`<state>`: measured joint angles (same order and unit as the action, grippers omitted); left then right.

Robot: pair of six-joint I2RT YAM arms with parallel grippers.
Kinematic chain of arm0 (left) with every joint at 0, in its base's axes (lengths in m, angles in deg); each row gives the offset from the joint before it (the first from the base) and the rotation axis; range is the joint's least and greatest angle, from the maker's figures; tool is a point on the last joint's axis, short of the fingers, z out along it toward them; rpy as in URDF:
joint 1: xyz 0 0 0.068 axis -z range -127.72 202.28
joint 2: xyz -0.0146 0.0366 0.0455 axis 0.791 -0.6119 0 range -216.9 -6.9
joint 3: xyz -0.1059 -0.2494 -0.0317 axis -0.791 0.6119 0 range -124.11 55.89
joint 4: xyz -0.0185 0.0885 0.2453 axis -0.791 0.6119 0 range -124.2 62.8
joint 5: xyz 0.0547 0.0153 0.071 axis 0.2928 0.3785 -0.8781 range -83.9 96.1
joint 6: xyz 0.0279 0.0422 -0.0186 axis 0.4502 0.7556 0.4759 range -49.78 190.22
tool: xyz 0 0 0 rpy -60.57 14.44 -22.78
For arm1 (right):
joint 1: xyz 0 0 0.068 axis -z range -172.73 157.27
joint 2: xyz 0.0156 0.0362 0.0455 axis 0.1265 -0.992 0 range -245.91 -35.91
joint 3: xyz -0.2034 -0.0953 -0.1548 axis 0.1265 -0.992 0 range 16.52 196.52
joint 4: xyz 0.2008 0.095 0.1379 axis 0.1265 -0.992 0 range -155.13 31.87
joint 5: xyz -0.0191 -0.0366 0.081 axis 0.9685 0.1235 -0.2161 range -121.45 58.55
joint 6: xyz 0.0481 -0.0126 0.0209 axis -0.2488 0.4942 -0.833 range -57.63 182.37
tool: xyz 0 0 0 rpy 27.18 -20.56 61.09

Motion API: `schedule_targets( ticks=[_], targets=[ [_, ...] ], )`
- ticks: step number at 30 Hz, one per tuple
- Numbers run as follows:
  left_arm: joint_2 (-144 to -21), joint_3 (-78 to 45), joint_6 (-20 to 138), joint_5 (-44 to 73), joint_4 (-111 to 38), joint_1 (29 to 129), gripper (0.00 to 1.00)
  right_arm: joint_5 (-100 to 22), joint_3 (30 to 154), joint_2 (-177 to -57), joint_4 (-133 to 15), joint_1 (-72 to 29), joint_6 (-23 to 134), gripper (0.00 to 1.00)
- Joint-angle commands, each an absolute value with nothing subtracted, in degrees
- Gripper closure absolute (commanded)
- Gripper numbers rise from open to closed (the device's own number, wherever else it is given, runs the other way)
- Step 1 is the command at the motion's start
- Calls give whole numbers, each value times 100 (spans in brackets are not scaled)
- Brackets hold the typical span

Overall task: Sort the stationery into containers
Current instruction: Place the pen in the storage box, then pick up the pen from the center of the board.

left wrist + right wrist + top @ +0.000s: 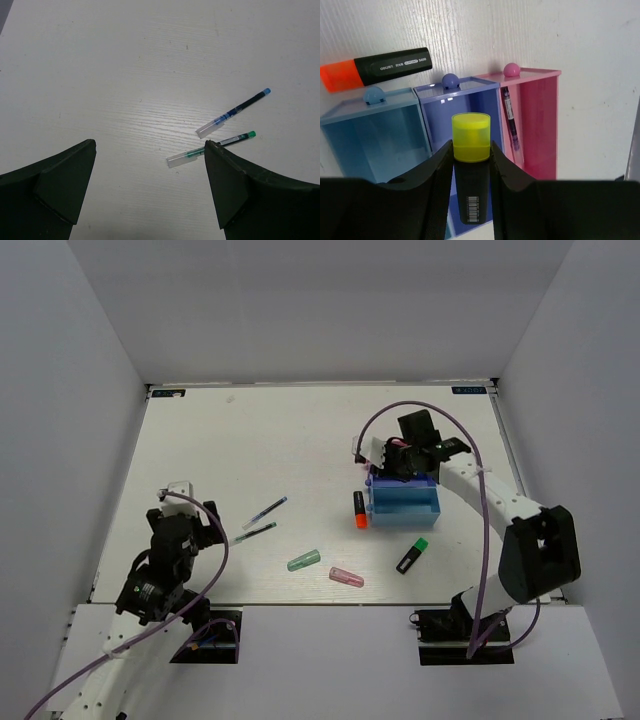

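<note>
Stationery lies scattered on the desk (230,440) in the top view. A blue-tipped pen (265,510) and a green-tipped pen (255,532) lie near the left gripper (210,525). A green capsule (303,560) and a pink capsule (346,577) lie nearer the front edge. An orange highlighter (359,510) lies just left of the bins (405,502), and a green highlighter (412,556) lies in front of them. The right gripper (395,462) hangs over the bins' far side.

In the left wrist view, the left gripper is spread wide and holds nothing; both pens lie ahead of its right finger (235,185).

In the right wrist view, the right gripper clamps a yellow highlighter (470,165), cap up, over the dark blue bin (470,97). That bin sits between the light blue bin (370,135) and the pink bin (537,125), which holds a dark pen (511,125).
</note>
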<state>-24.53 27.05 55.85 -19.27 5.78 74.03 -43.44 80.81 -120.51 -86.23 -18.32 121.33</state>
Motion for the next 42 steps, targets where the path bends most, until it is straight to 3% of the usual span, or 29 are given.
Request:
schedule_targets(
  ticks=[1, 5, 9, 13, 16, 17, 18, 20, 21, 23, 24, 26, 28, 29, 30, 32, 35, 42],
  targets=[
    [-2606, 2706, 5633, -1772, 491, 7398, 0, -5236, 8603, -12370, -9019, -1577, 13030, 98],
    [-2825, 2715, 5616, -1413, 403, 7390, 0, -5377, 8754, -12653, -9048, -1462, 13259, 86],
    [-3159, 2680, 5554, -1097, 359, 7390, 0, -5447, 8789, -12775, -9003, -1339, 13303, 45],
    [-3633, 2575, 5484, -613, 385, 7390, 0, -5509, 8693, -12776, -9100, -1295, 13383, 34],
    [-3924, 2504, 5510, -445, 456, 7390, 7, -5588, 8631, -12653, -9057, -1233, 13181, 32],
    [-3951, 2522, 5536, -402, 429, 7398, 16, -5614, 8665, -12618, -9056, -1251, 13076, 33],
    [-3977, 2522, 5554, -305, 403, 7390, 52, -5702, 8674, -12452, -9074, -1251, 12744, 38],
    [-4056, 2557, 5606, -16, 341, 7390, 92, -6112, 8876, -12319, -9214, -1304, 11979, 94],
    [-4117, 2548, 5607, 64, 315, 7398, 100, -6342, 8955, -12188, -9589, -1312, 11341, 100],
    [-4336, 2513, 5703, 573, 297, 7390, 100, -7086, 9096, -12091, -9881, -1513, 10329, 100],
    [-4425, 2504, 5712, 601, 297, 7390, 88, -7204, 9053, -12073, -10248, -1784, 10124, 100],
    [-4644, 2425, 5774, 1029, 341, 7390, 44, -7267, 8930, -12073, -10374, -2476, 9476, 100],
    [-4856, 2338, 5835, 1189, 437, 7390, 12, -7154, 8640, -12107, -10419, -2849, 9323, 69],
    [-4891, 2311, 5870, 1251, 490, 7390, 8, -7100, 8544, -12143, -10358, -3407, 9157, 41],
    [-4900, 2294, 5879, 1208, 508, 7390, 7, -7039, 8386, -12152, -10348, -3596, 9164, 30],
    [-4839, 2293, 5844, 998, 543, 7398, 7, -6977, 8280, -12266, -10190, -4034, 9303, 18],
    [-4619, 2364, 5800, 654, 578, 7390, 6, -6617, 8305, -12477, -9892, -4432, 9384, 18],
    [-4417, 2425, 5791, 486, 561, 7398, 9, -6046, 8455, -12556, -9707, -4468, 9427, 28]
  ],
)
